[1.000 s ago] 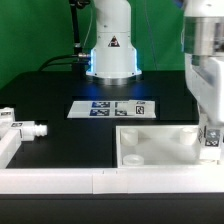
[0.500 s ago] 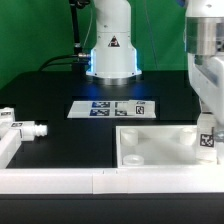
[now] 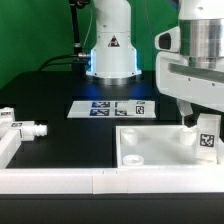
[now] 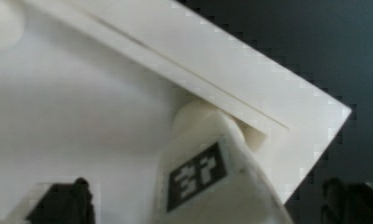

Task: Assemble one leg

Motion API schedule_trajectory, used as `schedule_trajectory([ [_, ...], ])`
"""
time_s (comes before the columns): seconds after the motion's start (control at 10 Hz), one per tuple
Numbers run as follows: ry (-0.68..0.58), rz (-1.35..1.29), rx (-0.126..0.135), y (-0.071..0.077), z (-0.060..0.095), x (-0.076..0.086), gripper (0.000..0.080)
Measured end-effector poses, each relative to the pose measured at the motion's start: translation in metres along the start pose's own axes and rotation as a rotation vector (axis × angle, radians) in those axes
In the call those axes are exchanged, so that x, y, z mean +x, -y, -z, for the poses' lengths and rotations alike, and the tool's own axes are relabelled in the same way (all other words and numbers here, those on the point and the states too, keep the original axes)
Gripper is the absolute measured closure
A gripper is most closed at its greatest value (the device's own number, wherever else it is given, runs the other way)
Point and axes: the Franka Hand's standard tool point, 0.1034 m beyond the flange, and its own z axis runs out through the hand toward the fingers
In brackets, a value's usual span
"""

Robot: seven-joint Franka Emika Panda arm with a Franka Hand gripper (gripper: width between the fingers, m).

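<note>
Gripper has opened, white tagged leg (image 3: 207,139) upright.

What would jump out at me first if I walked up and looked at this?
Probably the big white gripper at the exterior view's right, poised over a small white leg with a black-and-white tag, which stands at the corner of a large flat white panel. Behind it, the arm's base glows blue, with the marker board lying on the black table in front. Another tagged leg lies at the exterior view's left.
</note>
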Motion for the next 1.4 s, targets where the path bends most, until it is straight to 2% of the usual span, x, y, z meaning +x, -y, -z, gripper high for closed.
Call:
schedule_trajectory([
  [0.1,-0.003,0.076,-0.002,-0.0002,0.0,0.0006,0.015],
  [0.2,-0.03,0.408,-0.013,0.0016,0.0014,0.0033,0.015],
  [0.3,-0.031,0.493,-0.008,0.0041,0.0012,0.0006,0.015],
  [0.4,-0.032,0.432,-0.008,0.0035,0.0009,0.0014,0.015],
  [0.5,-0.032,0.417,-0.008,0.0034,0.0009,0.0016,0.0245],
  [0.6,-0.031,0.378,-0.006,0.0035,0.0008,0.0014,0.0245],
  [0.7,-0.032,0.302,-0.006,0.0034,0.0007,0.0014,0.0428],
  [0.8,-0.032,0.259,-0.005,0.0034,0.0006,0.0014,0.0515],
  [1.0,-0.031,0.119,-0.003,0.0034,0.0002,0.0012,0.0515],
  [1.2,-0.026,-0.206,-0.006,0.0035,0.0001,0.0013,0.0515],
  [1.4,0.031,-0.612,0.025,0.0053,-0.0002,0.003,0.0515],
])
